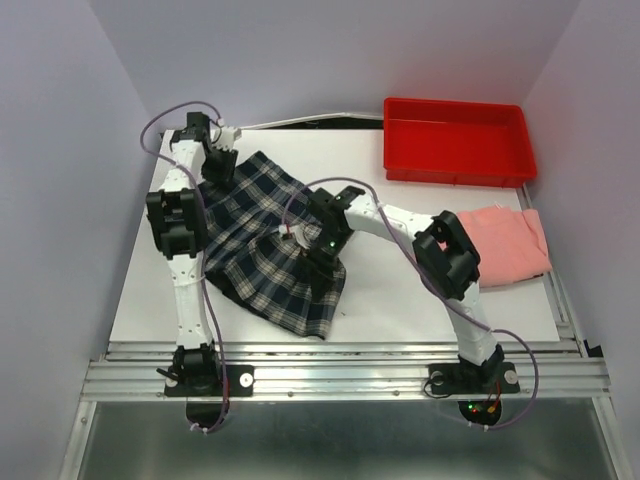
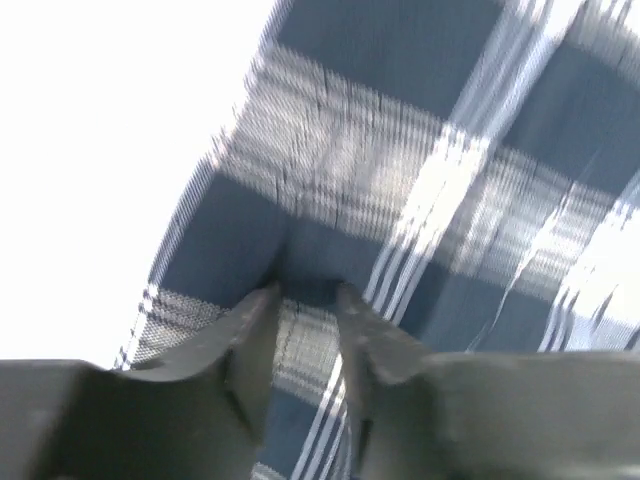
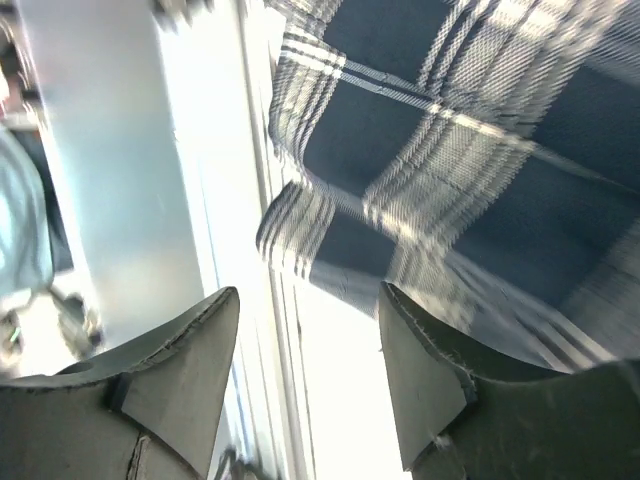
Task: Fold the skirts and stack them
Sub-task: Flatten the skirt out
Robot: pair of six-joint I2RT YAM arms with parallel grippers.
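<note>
Plaid skirt lies spread on table; my left gripper is open just above it. My right gripper gapes, released, near its edge. Pink skirt well apart.

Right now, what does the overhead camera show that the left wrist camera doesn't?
Only overhead: the pink skirt, the red tray, and the whole left arm and right arm. Only the left wrist: the left jaws open just above the cloth, seen close up. Both: the plaid skirt.
</note>
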